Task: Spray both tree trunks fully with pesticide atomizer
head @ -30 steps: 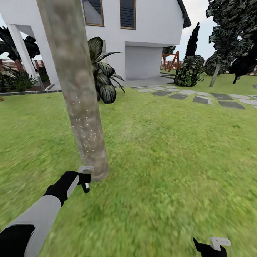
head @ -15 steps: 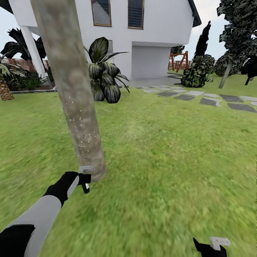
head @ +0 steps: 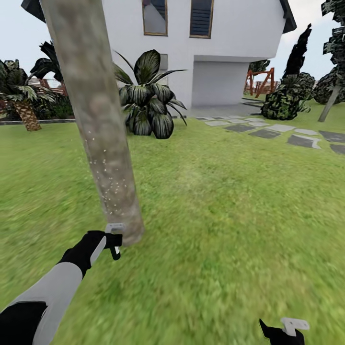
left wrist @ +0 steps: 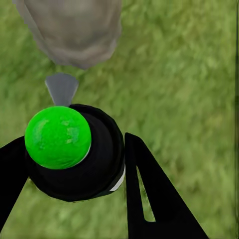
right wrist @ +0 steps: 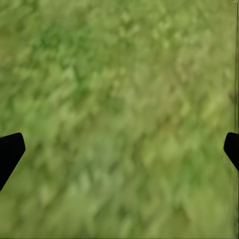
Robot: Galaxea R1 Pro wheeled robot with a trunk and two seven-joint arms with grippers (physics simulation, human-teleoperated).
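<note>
My left claw [left wrist: 74, 164] is clamped on the pesticide atomizer [left wrist: 74, 152], black fingers [left wrist: 149, 194] on either side of its dark body; its bright green cap faces the wrist camera, grey nozzle pointing at the tree trunk [left wrist: 74, 30]. From the head view, my left claw [head: 114, 239] sits just beside the base of the trunk [head: 103, 129], which carries fine white specks on its lower part. Grass [head: 215, 215] all around. My right claw [head: 282, 330] hangs low over lawn, fingertips [right wrist: 10, 152] spread wide apart. Beyond: stone slabs [head: 287, 136], white house [head: 215, 38].
</note>
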